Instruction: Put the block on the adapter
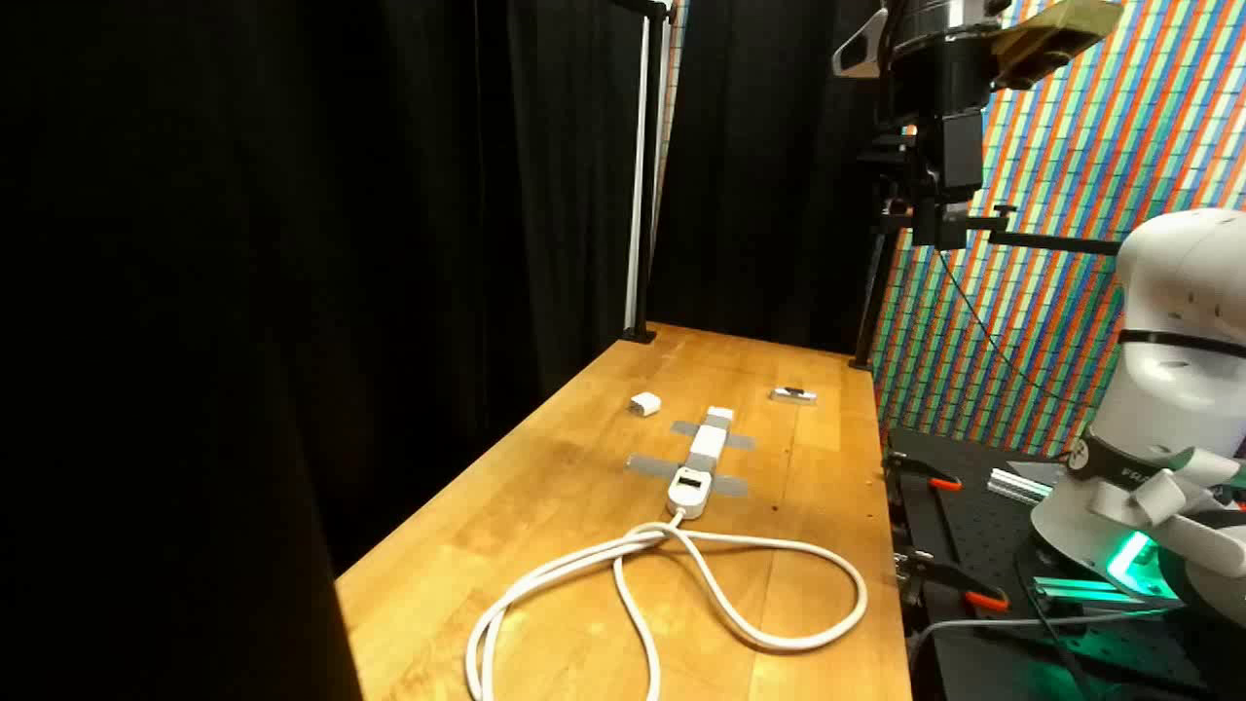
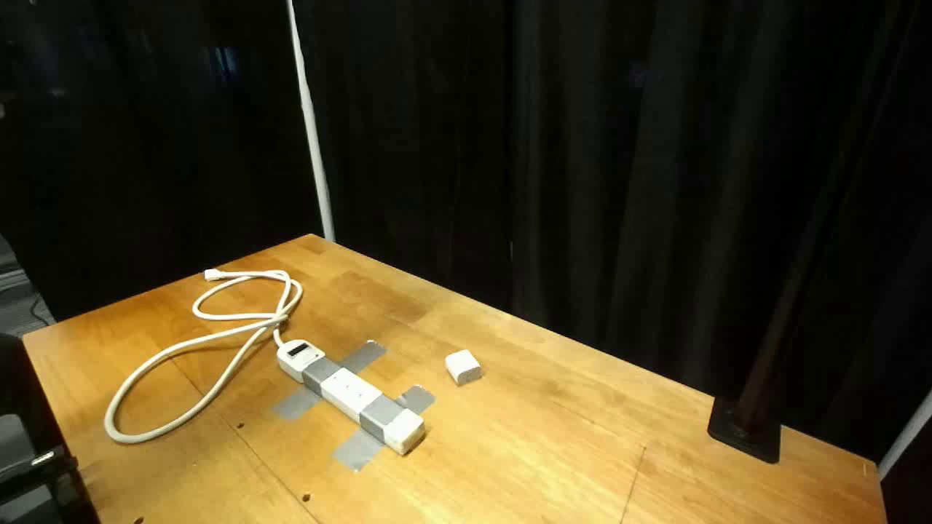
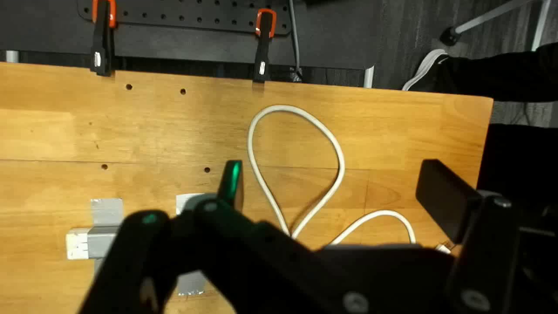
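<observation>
The block [image 1: 644, 404] is a small white cube-like piece on the wooden table, beside the far part of the adapter. It also shows in an exterior view [image 2: 464, 366]. The adapter [image 1: 708, 444] is a long white strip with a dark display at its cable end, held down by grey tape; it also shows in an exterior view [image 2: 352, 391]. In the wrist view only the adapter's end [image 3: 77, 244] shows; the block does not show there. My gripper [image 1: 940, 234] is high above the table, apart from both. In the wrist view the gripper [image 3: 338, 187] is open and empty.
The looped white cable [image 1: 769, 643] lies across the table [image 2: 553, 466]. A small flat object with a dark top [image 1: 793, 395] lies near the far right. Clamps [image 1: 925, 471] grip the robot-side edge. A black post base [image 2: 743, 431] stands at a table corner. Dark curtains surround the table.
</observation>
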`<state>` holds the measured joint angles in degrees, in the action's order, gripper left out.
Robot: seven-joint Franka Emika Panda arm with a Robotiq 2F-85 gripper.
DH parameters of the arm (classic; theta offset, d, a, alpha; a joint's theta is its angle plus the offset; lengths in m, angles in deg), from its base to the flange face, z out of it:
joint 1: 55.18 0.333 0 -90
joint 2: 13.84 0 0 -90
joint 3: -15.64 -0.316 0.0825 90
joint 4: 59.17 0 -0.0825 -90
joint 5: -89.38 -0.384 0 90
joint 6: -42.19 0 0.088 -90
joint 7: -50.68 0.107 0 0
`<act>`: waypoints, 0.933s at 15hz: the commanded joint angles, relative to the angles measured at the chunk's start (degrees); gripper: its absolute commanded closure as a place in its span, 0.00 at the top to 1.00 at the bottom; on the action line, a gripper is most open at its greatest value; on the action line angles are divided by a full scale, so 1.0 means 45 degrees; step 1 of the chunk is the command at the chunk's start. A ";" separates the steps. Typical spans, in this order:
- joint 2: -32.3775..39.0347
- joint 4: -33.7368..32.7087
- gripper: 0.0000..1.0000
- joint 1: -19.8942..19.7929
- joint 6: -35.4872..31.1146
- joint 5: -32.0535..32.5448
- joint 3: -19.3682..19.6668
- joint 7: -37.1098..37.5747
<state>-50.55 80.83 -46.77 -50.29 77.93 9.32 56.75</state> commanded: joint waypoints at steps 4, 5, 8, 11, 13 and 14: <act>-0.0064 -0.0159 1.00 -0.0168 0.0033 -0.0061 -0.0126 -0.0077; -0.0064 -0.0171 1.00 -0.0168 0.0033 -0.0061 -0.0126 -0.0077; -0.0064 -0.0172 1.00 -0.0168 0.0033 -0.0061 -0.0126 -0.0077; 0.0263 -0.0480 1.00 -0.0126 0.0320 0.0430 -0.0022 -0.0730; 0.1316 -0.1454 1.00 -0.0184 0.0405 0.1723 0.0517 -0.2755; 0.1810 -0.1866 1.00 -0.0227 0.0314 0.2314 0.0740 -0.3582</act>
<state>-49.40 79.32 -46.90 -50.15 82.59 9.93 50.26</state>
